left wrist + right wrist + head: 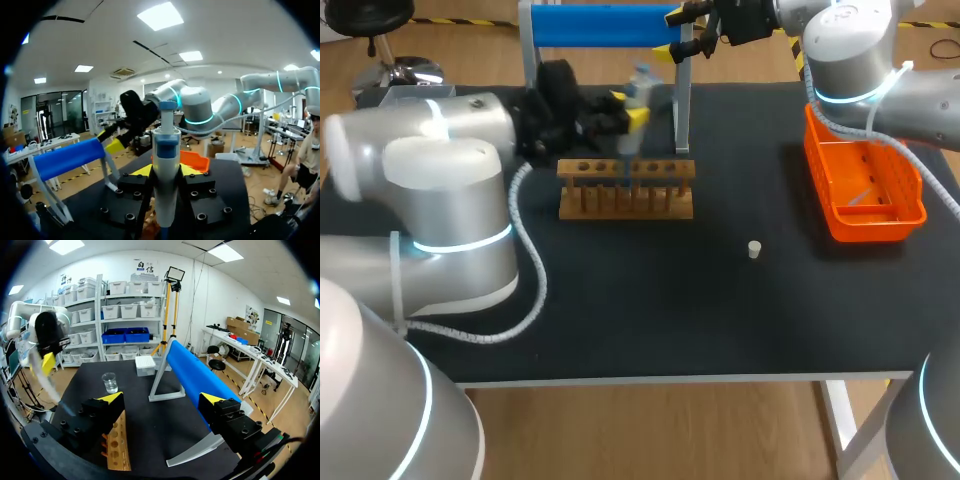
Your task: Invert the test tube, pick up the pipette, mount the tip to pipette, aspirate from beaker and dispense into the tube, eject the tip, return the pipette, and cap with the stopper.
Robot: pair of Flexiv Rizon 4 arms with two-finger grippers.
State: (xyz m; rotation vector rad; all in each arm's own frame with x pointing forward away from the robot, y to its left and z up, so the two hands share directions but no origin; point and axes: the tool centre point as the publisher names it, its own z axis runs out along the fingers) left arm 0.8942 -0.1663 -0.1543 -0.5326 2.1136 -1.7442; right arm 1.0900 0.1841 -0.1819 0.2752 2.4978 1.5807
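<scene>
My left gripper (623, 112) is shut on the white and blue pipette (638, 88), held upright over the wooden tube rack (626, 188). The pipette's lower end points down at a middle hole of the rack. In the left wrist view the pipette (166, 165) stands between my yellow fingertips (141, 171). My right gripper (693, 30) is open at the far edge, beside the blue bar (600, 24); nothing lies between its fingers (111, 398). A small white stopper (754, 249) lies on the mat to the right of the rack. The beaker (109, 382) and the white tip box (145, 365) stand to the left of the rack.
An orange basket (865, 190) sits at the right side of the table. The blue bar on its grey stand (192, 375) spans the back, just behind the rack (117, 447). My left arm's elbow (450, 200) bulks over the table's left part.
</scene>
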